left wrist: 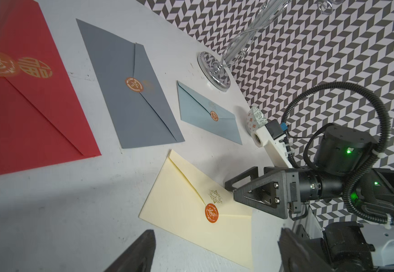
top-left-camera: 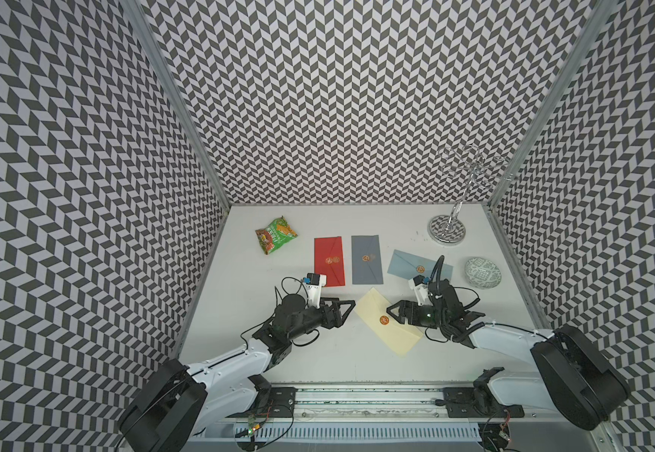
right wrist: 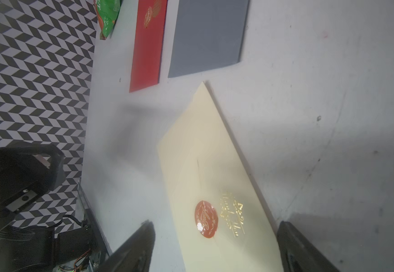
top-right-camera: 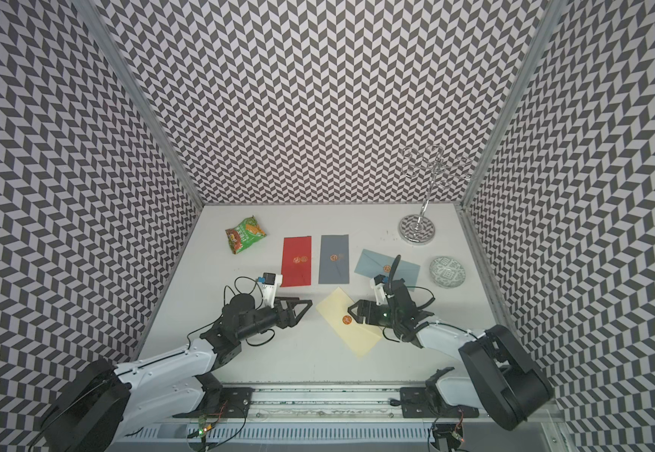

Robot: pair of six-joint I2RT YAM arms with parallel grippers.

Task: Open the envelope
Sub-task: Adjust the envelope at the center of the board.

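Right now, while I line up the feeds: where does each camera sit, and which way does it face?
Top views: high above the arm bases, looking down on the table; left arm, right arm show.
Left wrist: on the left arm, facing across the cream envelope to the right gripper; left fingers show.
Right wrist: on the right arm, looking down at the seal; right fingers show.
Shared: every view shows the cream envelope.

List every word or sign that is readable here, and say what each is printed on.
"Thank You": gold script on the cream envelope.
"囍": gold double-happiness sign on the red envelope.
Orange seal sticker: white script, not readable.
Grey envelope: gold print too faint.
Light blue envelope: gold print too small.
Snack bag: print too small.
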